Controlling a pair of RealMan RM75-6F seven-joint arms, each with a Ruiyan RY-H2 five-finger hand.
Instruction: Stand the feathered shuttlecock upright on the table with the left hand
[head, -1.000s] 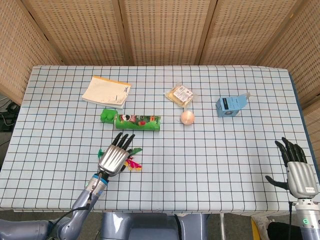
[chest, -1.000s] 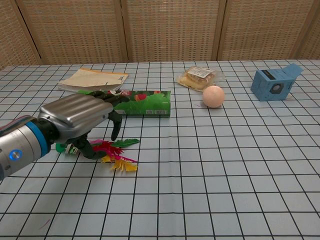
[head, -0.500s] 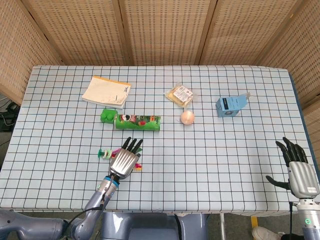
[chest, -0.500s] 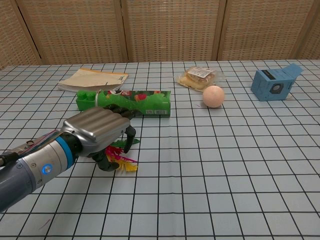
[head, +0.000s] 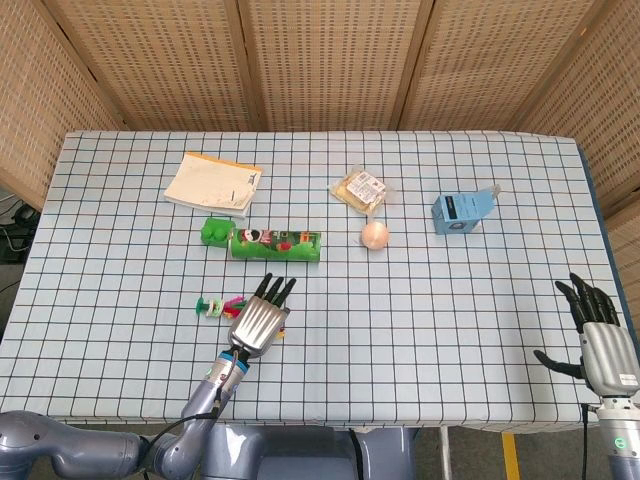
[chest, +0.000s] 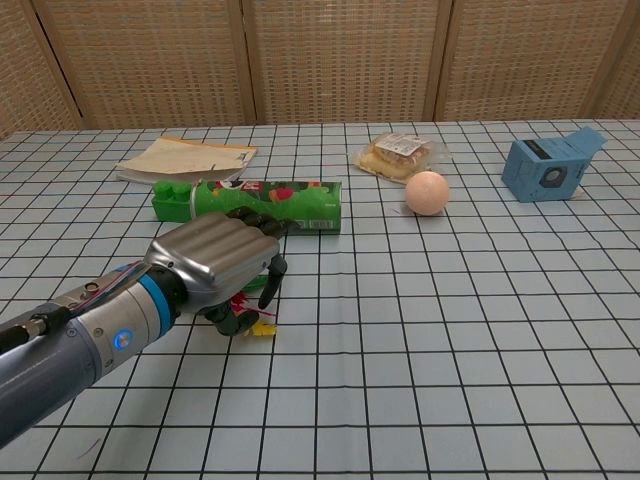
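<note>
Left hand (head: 258, 322) over feathered shuttlecock (head: 222, 305), near front-left part of counter (head: 420, 330); task not yet done.

Shuttlecock lying on its side in front of the green tube (head: 275, 243), base toward the counter's left edge, coloured feathers under the hand. Left hand's fingers curled down over the feathers in chest view; whether clamped on them or only covering them, cannot tell. Judged stage: reach or early grasp. Remaining: secure hold, lift, turn base-down, set standing, release. Right hand (head: 600, 335) at the front-right corner, fingers apart, holding nothing.
</note>
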